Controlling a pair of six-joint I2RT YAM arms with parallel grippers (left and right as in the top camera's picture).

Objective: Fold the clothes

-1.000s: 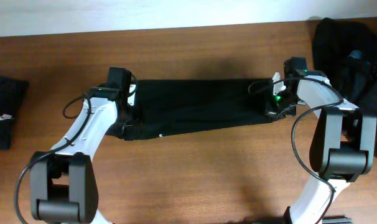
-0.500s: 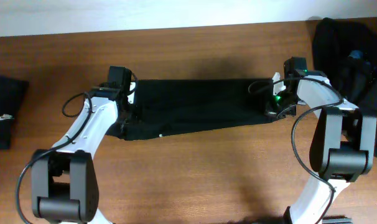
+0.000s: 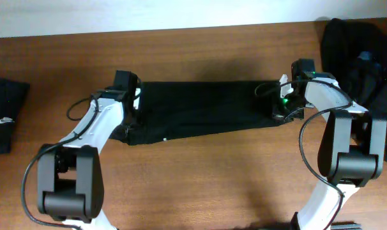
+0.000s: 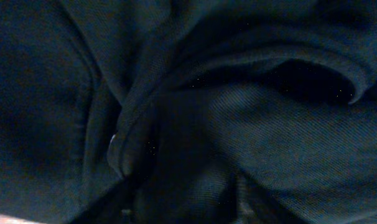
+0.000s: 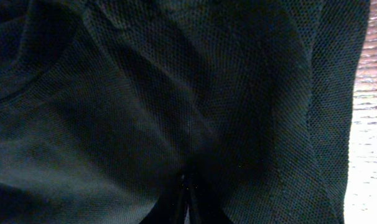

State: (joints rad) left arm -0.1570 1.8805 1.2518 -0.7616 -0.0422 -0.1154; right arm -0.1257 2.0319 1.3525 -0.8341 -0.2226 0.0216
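Long black soft-fabric garment (image 3: 200,107), folded into a band on the wooden table (image 3: 200,179), lay stretched between both grippers. The right gripper (image 3: 278,102) pinched its end, apparently for tautness; whether the left gripper (image 3: 131,102), buried in cloth, gripped could not be told.

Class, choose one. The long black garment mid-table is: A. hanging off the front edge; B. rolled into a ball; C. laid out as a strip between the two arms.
C: the garment lies flat as a strip, the left arm at one end and the right arm at the other.
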